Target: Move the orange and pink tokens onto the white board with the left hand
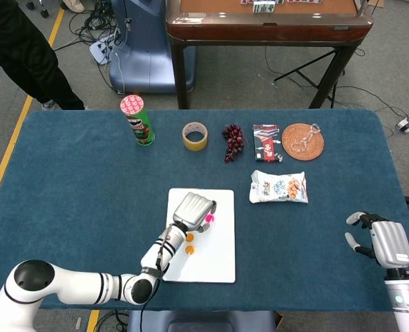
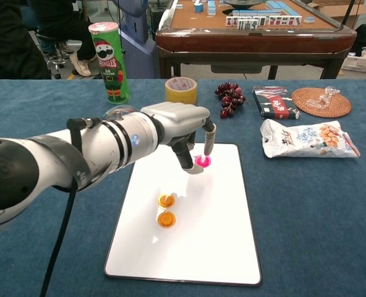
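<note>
- Two orange tokens (image 2: 165, 210), small glossy round discs, lie one just behind the other on the white board (image 2: 220, 247), nearer its left edge, about midway along it.
- One pink token (image 2: 202, 161), a bright glossy disc, sits pinched between the thumb and a finger of my left hand (image 2: 182, 124), at or just above the board's far half; I cannot tell whether it touches the surface. A second pink token is not visible to me.
- My left hand has a smooth silver-grey shell with dark fingers pointing down; its white arm, ringed with black bands, reaches in from the table's near left.
- The board is a flat, smooth rectangle with rounded corners, lying near the front edge of the blue cloth-covered table (image 1: 73, 187).
- My right hand (image 1: 374, 238) rests near the table's right front corner, fingers apart, holding nothing.
- Along the far edge, left to right: a tall green crisp can (image 2: 109, 60) with a pink lid, a roll of yellow tape (image 2: 181, 90), dark grapes (image 2: 231, 97), a dark packet (image 2: 274, 102) and a round woven coaster (image 2: 320, 101).
- A crinkled white snack bag (image 2: 306, 138) lies right of the board.
</note>
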{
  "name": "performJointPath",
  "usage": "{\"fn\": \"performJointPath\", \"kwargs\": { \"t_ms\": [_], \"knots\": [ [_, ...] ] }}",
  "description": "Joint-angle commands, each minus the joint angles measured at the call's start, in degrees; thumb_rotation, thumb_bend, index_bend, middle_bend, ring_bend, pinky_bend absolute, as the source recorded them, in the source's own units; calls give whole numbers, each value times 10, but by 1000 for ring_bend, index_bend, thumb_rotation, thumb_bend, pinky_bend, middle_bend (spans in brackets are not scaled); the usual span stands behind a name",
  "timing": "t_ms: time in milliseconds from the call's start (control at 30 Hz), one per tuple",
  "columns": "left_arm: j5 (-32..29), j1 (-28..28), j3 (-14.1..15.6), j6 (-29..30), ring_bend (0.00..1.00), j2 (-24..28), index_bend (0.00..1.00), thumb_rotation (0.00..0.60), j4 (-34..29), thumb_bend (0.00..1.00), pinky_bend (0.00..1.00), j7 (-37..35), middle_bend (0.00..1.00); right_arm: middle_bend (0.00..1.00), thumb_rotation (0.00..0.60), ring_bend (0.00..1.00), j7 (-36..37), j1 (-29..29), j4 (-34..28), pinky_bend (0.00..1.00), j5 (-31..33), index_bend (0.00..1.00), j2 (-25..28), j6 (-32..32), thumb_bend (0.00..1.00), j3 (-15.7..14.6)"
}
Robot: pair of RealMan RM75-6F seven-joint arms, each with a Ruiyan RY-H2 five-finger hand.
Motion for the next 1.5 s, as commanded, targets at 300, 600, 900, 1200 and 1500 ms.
{"fn": "performJointPath", "kwargs": {
  "t_ms": [300,600,900,1200,1500],
  "knots": [
    [-13,-13,0,-5,1000,-11,542,600,25,300,1000,1,1000,499,600,499,3,0,4,611,1,469,-2,-2,251,0],
    [-9,-16,3,-4,1000,-13,411,600,26,300,1000,-3,1000,499,600,499,2,0,2,611,1,469,-2,-2,251,0],
    [10,11,19,41,1000,27,353,600,-26,300,1000,-4,1000,499,600,499,4,1,3,611,0,469,-2,-1,251,1],
    [91,102,66,144,837,136,310,600,-134,299,1000,-46,823,499,600,499,-12,5,-11,611,-3,469,2,-1,251,5],
    [196,220,115,262,414,239,272,600,-185,300,690,-123,348,499,600,499,-45,12,-45,611,-4,469,17,-3,251,9]
  ]
}}
